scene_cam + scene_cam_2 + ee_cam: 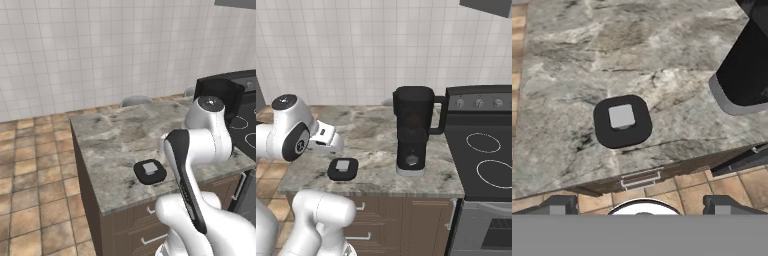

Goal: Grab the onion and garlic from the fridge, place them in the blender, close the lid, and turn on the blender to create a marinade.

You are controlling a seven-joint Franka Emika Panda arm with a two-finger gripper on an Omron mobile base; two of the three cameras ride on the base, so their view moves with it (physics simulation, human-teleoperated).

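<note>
Left base view: brown tile floor (35, 165) at left, then the marble table (115, 145) with the lid (150, 171) lying flat near its front edge, grey knob up, nothing touching it. The white arm (200, 165) covers the right side; the blender (220, 97) top pokes out behind it.

Right base view: arm at left, lid (343, 169) on the table (376, 150) near the front edge, blender (413, 131) upright to its right and well apart from it, jar open on top, reddish shape dimly visible inside. Black stove (486, 150) just right of the blender.

Hand view: gripper (641, 205) fingertips spread wide at the bottom, holding nothing, above the table front. Lid (622, 120) lies beyond them on the table (572, 75); blender (744, 75) base at right.
</note>
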